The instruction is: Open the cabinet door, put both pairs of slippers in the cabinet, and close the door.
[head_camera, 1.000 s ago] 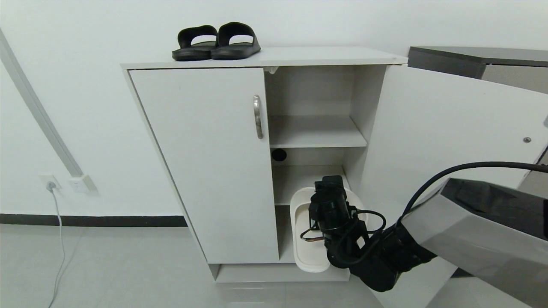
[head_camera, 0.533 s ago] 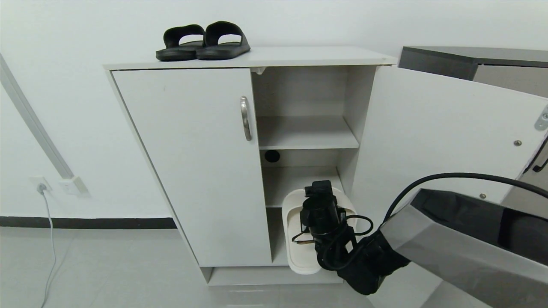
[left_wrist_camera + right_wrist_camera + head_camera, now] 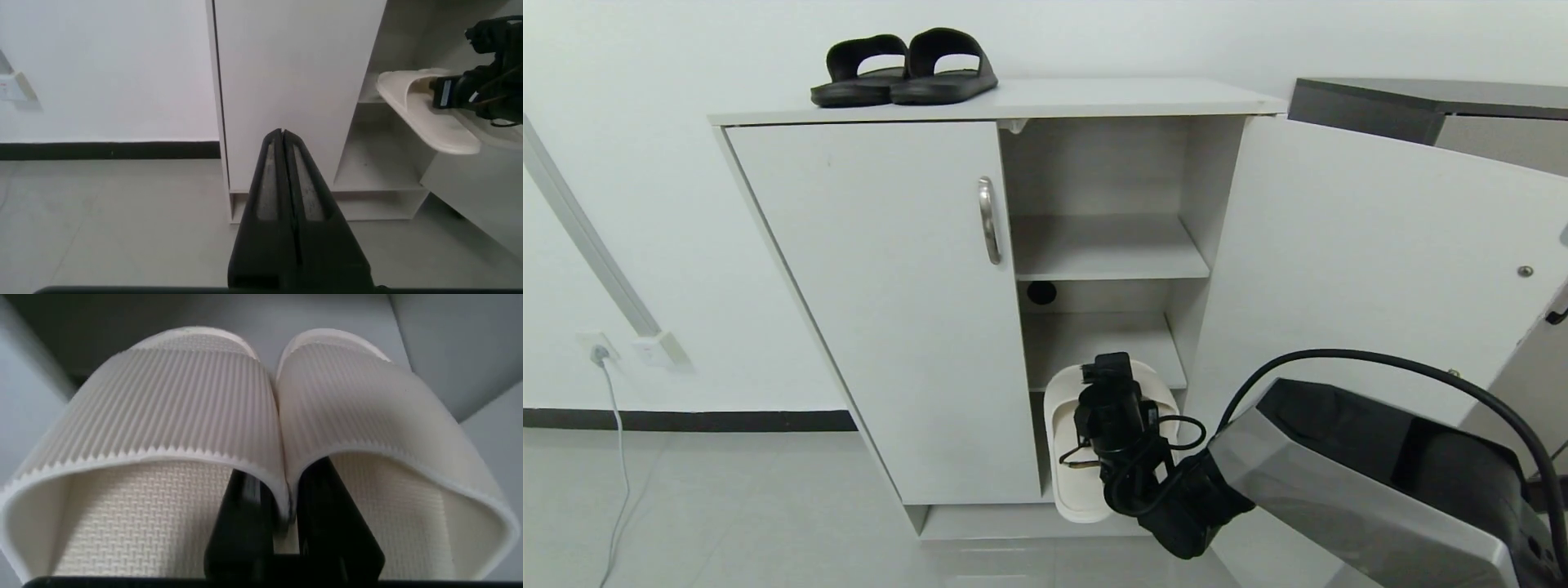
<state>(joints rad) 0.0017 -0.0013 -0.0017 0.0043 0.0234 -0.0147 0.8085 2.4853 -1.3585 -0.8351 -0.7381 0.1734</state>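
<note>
Clamping the white slippers (image 3: 1070, 482), the right gripper (image 3: 282, 518) nudges them toward the closed door (image 3: 874, 310) at the cabinet's (image 3: 1135, 96) lower-shelf edge. Black slippers (image 3: 903, 69) wait on top.

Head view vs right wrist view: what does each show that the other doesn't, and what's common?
Head view adds: the black slippers on the cabinet top, the closed left door with its handle, the right door swung open, and the upper shelf. Right wrist view adds: the ribbed straps up close, with the fingers pinching the two inner strap edges together. Shared: the white slippers held by the right gripper at the open cabinet.
</note>
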